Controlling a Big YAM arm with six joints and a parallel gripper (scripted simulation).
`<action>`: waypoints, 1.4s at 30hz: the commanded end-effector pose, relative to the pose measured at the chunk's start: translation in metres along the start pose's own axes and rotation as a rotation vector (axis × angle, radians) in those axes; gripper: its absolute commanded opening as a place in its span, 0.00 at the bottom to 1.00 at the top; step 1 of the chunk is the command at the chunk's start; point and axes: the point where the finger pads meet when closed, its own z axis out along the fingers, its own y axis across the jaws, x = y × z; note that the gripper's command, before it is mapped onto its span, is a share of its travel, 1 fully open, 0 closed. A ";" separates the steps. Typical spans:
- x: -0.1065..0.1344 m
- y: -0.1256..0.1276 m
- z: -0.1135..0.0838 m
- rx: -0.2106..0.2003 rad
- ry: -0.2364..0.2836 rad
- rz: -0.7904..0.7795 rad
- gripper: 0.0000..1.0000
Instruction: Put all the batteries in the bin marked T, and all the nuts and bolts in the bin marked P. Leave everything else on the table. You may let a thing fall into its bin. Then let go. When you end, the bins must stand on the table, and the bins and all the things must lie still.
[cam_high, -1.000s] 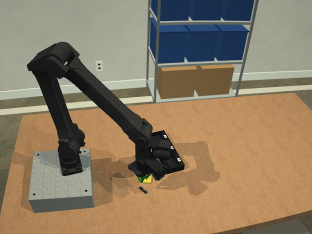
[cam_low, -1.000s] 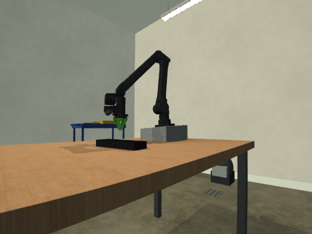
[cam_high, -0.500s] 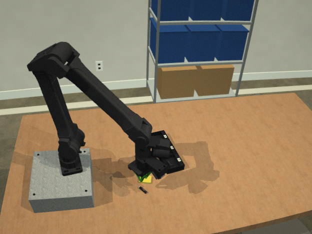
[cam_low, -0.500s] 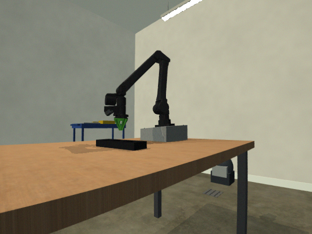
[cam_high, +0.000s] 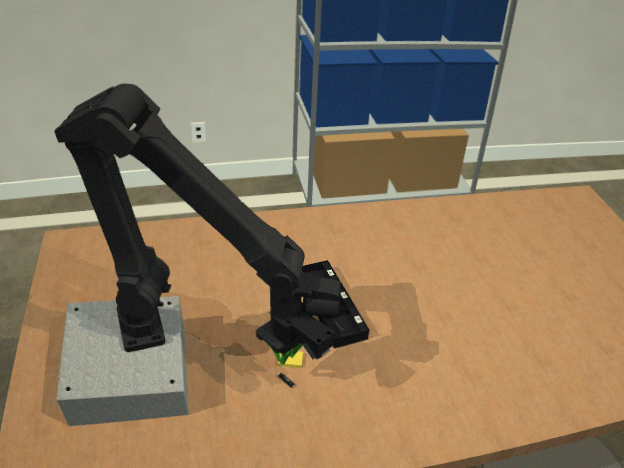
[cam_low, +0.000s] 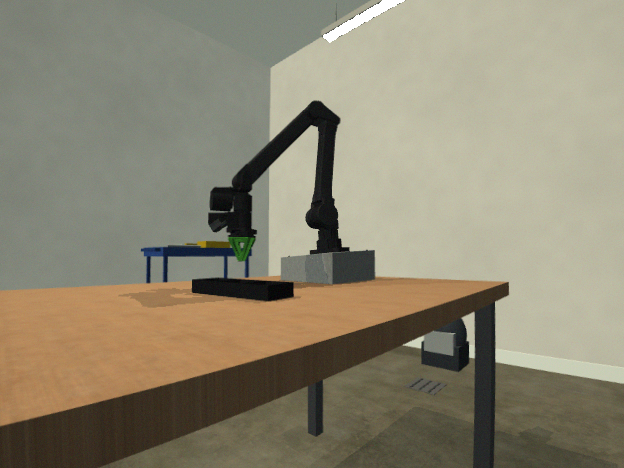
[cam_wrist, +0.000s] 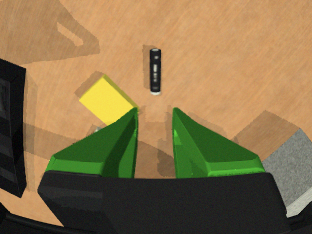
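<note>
A black battery (cam_high: 286, 379) (cam_wrist: 155, 71) with pale ends lies on the table, ahead of the fingertips in the wrist view. My gripper (cam_high: 283, 360) (cam_low: 242, 258) (cam_wrist: 155, 115) points down above the table with its green fingers partly open and nothing between them. The battery lies beyond the gap, roughly in line with it. The black bins (cam_high: 354, 341) (cam_low: 280, 292) (cam_wrist: 16, 130) stand in a row on the table, with three white labels that I cannot read here. The arm hides part of them, and their contents are too dark to tell. No nuts or bolts can be made out.
A yellow block (cam_high: 297, 359) (cam_wrist: 107, 99) lies beside the left finger in the wrist view. A small pale thing shows partly behind that finger. The grey base block (cam_high: 120, 352) (cam_low: 352, 266) (cam_wrist: 295, 172) carries the arm. Other small things may be hidden under the arm.
</note>
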 end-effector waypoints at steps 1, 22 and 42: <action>0.003 0.002 0.005 -0.002 0.000 -0.017 0.23; 0.002 0.002 0.005 -0.002 0.000 -0.016 0.23; 0.001 0.000 0.065 -0.001 0.002 -0.014 0.23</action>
